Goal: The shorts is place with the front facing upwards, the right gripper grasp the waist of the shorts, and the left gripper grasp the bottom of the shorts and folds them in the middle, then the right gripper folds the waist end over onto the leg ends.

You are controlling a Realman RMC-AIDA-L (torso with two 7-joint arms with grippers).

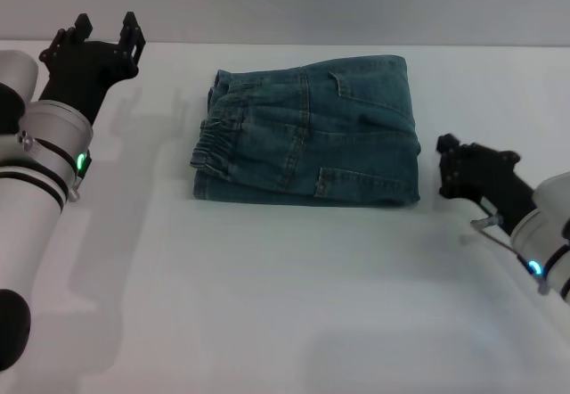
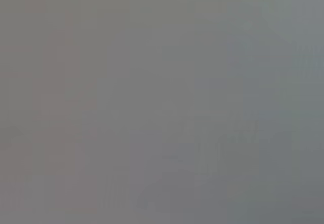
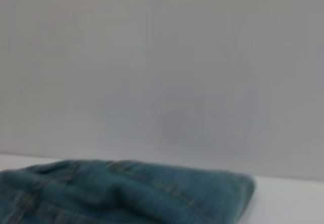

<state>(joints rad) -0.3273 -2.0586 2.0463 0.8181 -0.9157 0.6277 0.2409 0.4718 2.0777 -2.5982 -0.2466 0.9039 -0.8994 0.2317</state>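
The blue denim shorts [image 1: 312, 131] lie folded into a compact rectangle at the table's middle. Their gathered waistband [image 1: 214, 149] is on top at the bundle's left edge, and a stitched pocket [image 1: 356, 180] faces up. The leg ends are covered by the upper layers. My left gripper [image 1: 107, 30] is open and empty, raised at the far left, well clear of the cloth. Closed, my right gripper [image 1: 445, 168] hovers just right of the bundle's right edge without touching it. The right wrist view shows the shorts [image 3: 126, 193] as a low denim mound. Only plain grey fills the left wrist view.
The white table [image 1: 285, 296] stretches wide in front of the shorts and to both sides. A pale wall [image 1: 294, 2] stands behind its far edge.
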